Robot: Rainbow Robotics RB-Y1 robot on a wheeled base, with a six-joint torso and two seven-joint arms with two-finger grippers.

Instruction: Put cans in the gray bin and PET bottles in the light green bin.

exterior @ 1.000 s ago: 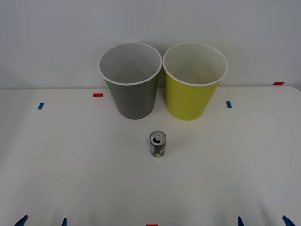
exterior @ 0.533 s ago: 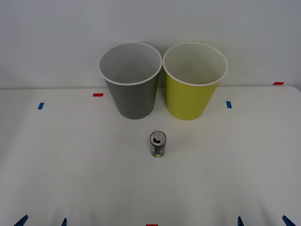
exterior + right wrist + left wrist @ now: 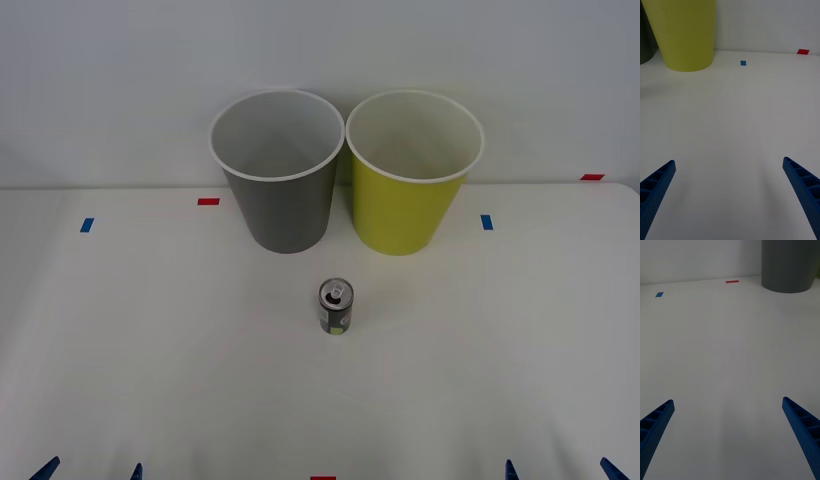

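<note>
A small dark can with a silver pull-tab top and a yellow-green patch stands upright on the white table, in front of the two bins. The gray bin stands at the back, left of centre, and its base appears in the left wrist view. Beside it on the right stands the light green bin, seen too in the right wrist view. My left gripper is open at the near left edge, far from the can. My right gripper is open at the near right edge. No PET bottles are in view.
Small red and blue tape marks dot the table: red and blue on the left, blue and red on the right, red at the front edge. A pale wall rises behind the bins.
</note>
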